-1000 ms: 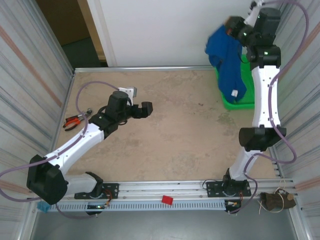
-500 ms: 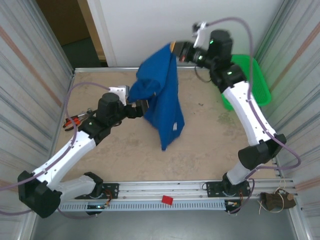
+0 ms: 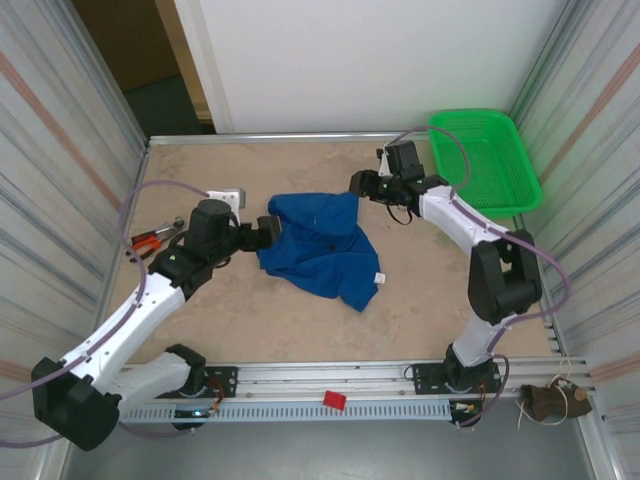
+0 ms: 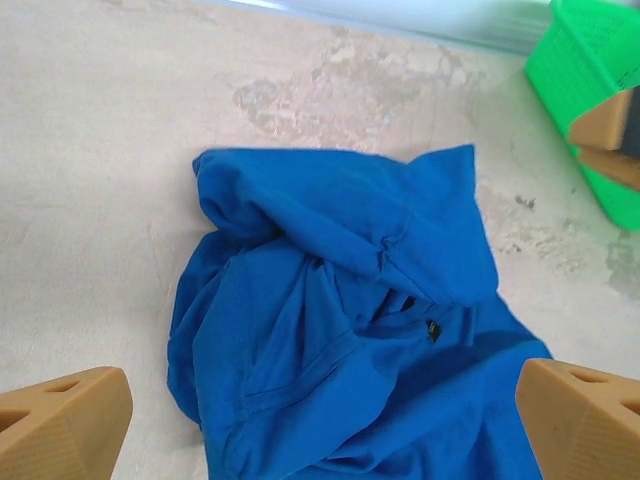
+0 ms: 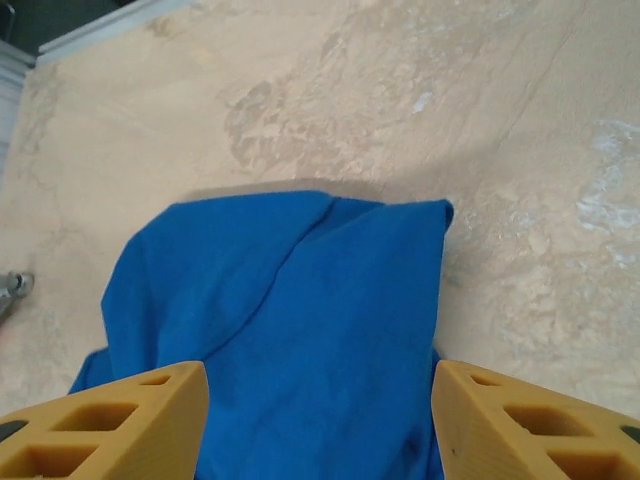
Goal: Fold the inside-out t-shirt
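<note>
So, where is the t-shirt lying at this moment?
In the top view, the t-shirt lies crumpled mid-table, between the left gripper and the right gripper, left of the green basket.

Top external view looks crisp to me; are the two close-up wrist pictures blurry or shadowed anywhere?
Top external: evenly lit, the t-shirt sharp, only faint shadows. Left wrist: cloth folds crisp, the tan fingers at the bottom corners slightly soft. Right wrist: a soft shadow along the t-shirt's far edge, no glare.
</note>
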Controlling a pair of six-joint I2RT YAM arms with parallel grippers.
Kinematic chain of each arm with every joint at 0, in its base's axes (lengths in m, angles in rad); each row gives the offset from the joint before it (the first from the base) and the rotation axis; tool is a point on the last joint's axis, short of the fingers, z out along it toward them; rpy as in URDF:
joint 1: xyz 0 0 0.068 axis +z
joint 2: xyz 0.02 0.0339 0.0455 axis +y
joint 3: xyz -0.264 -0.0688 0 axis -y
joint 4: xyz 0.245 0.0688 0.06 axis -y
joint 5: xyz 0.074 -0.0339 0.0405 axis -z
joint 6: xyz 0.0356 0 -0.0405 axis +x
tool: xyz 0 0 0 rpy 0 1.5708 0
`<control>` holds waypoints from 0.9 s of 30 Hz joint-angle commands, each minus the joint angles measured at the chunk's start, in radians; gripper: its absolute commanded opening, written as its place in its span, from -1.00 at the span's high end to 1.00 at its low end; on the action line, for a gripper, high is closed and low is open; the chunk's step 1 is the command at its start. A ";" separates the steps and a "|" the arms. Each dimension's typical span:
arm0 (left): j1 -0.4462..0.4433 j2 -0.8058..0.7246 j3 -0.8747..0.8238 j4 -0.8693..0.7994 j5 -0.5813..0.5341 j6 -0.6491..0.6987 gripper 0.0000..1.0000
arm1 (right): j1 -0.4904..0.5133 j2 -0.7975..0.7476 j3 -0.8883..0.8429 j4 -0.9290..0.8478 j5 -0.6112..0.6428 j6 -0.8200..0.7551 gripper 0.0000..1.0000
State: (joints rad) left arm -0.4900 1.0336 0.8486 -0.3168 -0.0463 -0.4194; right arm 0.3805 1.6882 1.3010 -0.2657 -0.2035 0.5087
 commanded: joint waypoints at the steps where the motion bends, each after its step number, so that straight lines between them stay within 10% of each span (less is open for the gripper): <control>1: 0.002 0.081 0.002 -0.026 0.031 0.034 -0.97 | 0.057 -0.069 -0.054 -0.013 0.055 -0.093 -0.27; 22: -0.143 0.461 0.041 0.139 -0.183 0.016 -0.74 | 0.231 0.288 0.123 -0.076 0.134 -0.266 -0.34; 24: -0.142 0.499 0.060 0.154 -0.174 0.023 -0.49 | 0.224 0.307 0.144 -0.080 0.142 -0.265 -0.12; 27: -0.121 0.557 0.098 0.147 -0.129 0.041 0.47 | 0.201 0.308 0.159 -0.091 0.133 -0.260 1.00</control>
State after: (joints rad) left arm -0.6285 1.5574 0.8993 -0.1951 -0.1909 -0.4004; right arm 0.6033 1.9896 1.4261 -0.3237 -0.0933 0.2600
